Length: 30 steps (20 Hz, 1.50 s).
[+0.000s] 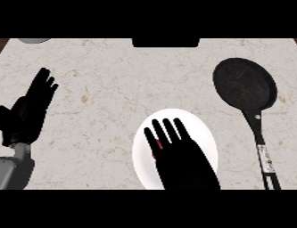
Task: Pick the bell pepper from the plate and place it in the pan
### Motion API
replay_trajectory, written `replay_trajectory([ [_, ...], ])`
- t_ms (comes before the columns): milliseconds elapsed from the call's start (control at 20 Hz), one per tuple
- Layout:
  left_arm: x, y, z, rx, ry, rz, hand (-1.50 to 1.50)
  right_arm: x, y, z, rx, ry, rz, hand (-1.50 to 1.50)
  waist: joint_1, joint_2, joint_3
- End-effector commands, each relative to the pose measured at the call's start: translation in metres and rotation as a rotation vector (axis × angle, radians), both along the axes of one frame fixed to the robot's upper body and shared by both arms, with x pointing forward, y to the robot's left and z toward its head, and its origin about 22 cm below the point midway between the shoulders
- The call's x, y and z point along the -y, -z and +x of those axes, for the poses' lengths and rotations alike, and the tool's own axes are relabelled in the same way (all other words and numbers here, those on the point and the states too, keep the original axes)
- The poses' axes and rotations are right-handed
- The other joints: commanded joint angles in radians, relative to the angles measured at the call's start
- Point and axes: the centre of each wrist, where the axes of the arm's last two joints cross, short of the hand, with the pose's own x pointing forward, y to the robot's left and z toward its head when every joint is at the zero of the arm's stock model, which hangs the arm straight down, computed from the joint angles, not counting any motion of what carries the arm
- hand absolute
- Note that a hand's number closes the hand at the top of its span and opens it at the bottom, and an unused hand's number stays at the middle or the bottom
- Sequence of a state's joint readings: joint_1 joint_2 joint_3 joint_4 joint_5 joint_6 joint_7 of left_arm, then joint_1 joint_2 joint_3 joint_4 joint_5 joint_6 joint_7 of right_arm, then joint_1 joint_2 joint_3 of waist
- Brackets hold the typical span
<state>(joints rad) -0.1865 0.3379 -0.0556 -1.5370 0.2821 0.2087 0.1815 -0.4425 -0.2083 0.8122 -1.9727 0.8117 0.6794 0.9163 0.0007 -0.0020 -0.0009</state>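
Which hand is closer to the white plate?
The right hand. It is spread directly over the plate, hiding most of a red thing on it. The left hand rests open at the counter's left side, well away from the plate.

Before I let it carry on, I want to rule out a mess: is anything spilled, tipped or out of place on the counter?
Nothing stands out. The pan lies flat and empty, handle toward the robot. The right hand covers the white plate, with only a red sliver of the bell pepper showing. The left hand rests open at the left.
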Motion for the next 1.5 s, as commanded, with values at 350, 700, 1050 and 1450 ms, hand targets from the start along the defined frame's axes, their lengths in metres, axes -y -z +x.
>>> replay_trajectory([
  [350, -0.002, 0.002, -0.008, 0.001, 0.009, -0.004, 0.00, -0.041, 0.009, -0.002, -0.018, 0.102, -0.132, -1.50, 0.002, 0.000, 0.000],
  [700, -0.002, -0.001, 0.003, 0.013, 0.005, 0.001, 0.00, -0.046, 0.039, 0.026, 0.006, 0.151, -0.143, -1.50, 0.000, 0.003, 0.001],
  [1050, -0.002, -0.008, -0.008, -0.006, 0.004, 0.013, 0.00, -0.031, 0.051, 0.040, -0.052, 0.155, -0.152, -1.50, 0.001, 0.001, 0.001],
  [1450, 0.010, -0.004, -0.003, 0.006, 0.005, 0.011, 0.00, -0.046, 0.082, 0.050, -0.041, 0.154, -0.106, -1.50, 0.005, 0.002, 0.001],
])
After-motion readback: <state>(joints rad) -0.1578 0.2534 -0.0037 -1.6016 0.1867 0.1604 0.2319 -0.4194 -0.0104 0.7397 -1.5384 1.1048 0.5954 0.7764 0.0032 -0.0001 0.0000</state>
